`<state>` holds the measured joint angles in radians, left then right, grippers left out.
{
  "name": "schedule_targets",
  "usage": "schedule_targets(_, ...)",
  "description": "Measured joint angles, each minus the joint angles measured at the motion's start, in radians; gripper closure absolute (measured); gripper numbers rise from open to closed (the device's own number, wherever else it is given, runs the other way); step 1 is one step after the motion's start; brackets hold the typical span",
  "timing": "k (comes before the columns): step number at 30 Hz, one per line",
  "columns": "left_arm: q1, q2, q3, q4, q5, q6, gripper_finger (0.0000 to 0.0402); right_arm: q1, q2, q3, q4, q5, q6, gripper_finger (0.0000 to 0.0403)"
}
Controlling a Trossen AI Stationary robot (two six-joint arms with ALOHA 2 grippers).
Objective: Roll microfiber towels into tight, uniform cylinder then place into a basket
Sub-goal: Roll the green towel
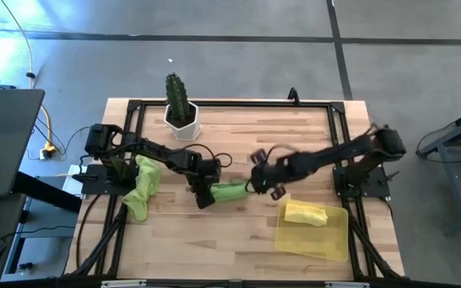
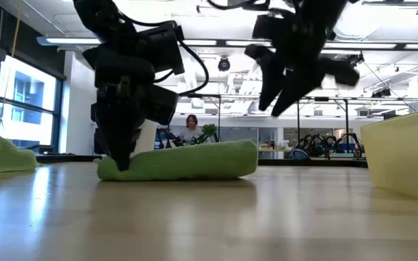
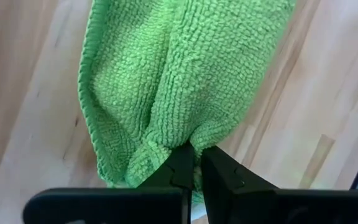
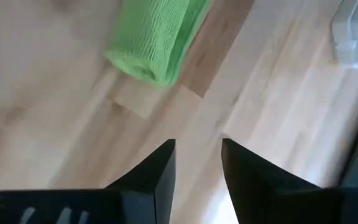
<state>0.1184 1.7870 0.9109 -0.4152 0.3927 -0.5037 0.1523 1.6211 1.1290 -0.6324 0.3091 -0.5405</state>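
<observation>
Wooden table [image 1: 238, 228], open hall behind | left gripper [image 3: 193, 163] nipped shut on rolled green towel's [image 1: 229, 191] end, likely keeping it tight | right gripper [image 4: 197, 163] parted, empty, above it | yellow towel [image 1: 305, 214] in basket [image 1: 326, 244] | loose green towel [image 1: 142, 188] waiting near left base.

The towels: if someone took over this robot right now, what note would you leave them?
Left claw: shut on one end of the rolled green towel at mid-table.
Right claw: open, empty, above the roll's other end.
Done: yellow towel lies in the basket, apparently rolled.
Left: move the green roll into the basket; the other green towel, crumpled at the table's left, needs rolling and placing.
</observation>
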Motion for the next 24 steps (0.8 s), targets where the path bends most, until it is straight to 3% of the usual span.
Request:
schedule_targets(2, -0.007, 0.0, -0.001, 0.01, -0.012, -0.002, 0.0396, -0.053, -0.061, -0.019, 0.039, -0.165, 0.055, 0.0282)
schedule_targets(5, -0.015, 0.0, 0.001, 0.045, -0.023, -0.002, 0.0396, -0.112, -0.149, -0.155, 0.309, -0.346, 0.161, 0.0282)
schedule_targets(9, -0.022, 0.0, 0.0, 0.058, -0.045, -0.001, 0.0396, -0.08, -0.201, -0.382, 0.752, -0.356, 0.158, 0.0282)
schedule_targets(12, -0.014, 0.0, 0.001, 0.069, -0.068, -0.001, 0.0396, -0.044, -0.204, -0.497, 0.97, -0.347, 0.084, 0.0281)
schedule_targets(15, 0.005, 0.0, 0.001, 0.08, -0.075, -0.001, 0.0396, -0.027, -0.2, -0.56, 1.021, -0.344, 0.055, 0.028)
schedule_targets(19, 0.026, 0.0, 0.001, 0.087, -0.08, -0.019, 0.0396, -0.014, -0.187, -0.567, 1.04, -0.353, 0.15, 0.0274)
schedule_targets(24, 0.038, 0.0, 0.001, 0.094, -0.078, -0.051, 0.0396, -0.013, -0.115, -0.533, 1.023, -0.341, 0.117, 0.023)
